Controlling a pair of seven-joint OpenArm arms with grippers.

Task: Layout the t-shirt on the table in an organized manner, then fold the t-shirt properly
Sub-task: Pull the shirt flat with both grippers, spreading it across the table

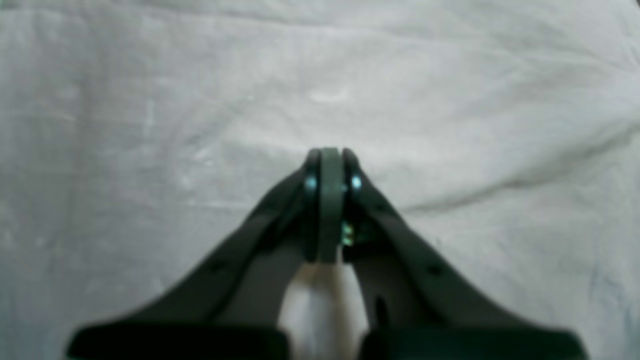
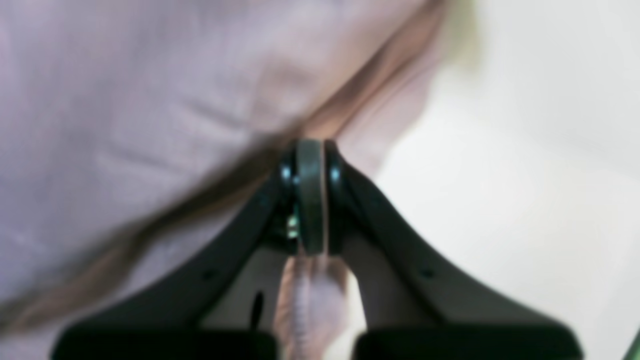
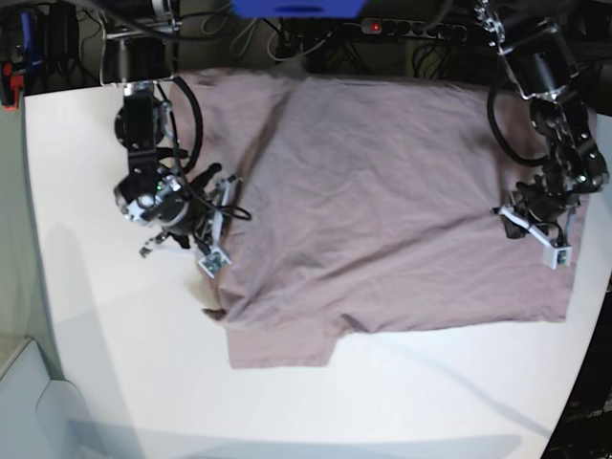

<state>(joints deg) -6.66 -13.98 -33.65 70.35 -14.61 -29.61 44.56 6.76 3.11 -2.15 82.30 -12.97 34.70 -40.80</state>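
Spread unevenly across the table [image 3: 115, 382], the t-shirt [image 3: 382, 191] is pinched by both hands.

Three views: one overhead, two wrist-mounted.
Base view looks steeply down from above the near table [image 3: 115, 382] edge, taking in the whole t-shirt [image 3: 382, 201] and both arms. Left wrist view peers along the closed left gripper [image 1: 330, 155], very near blurred cloth [image 1: 150, 100]. Right wrist view likewise, along the right gripper [image 2: 310, 147], sharing the shirt's edge [image 2: 125, 100] and bare tabletop [image 2: 525, 175] with the base view.
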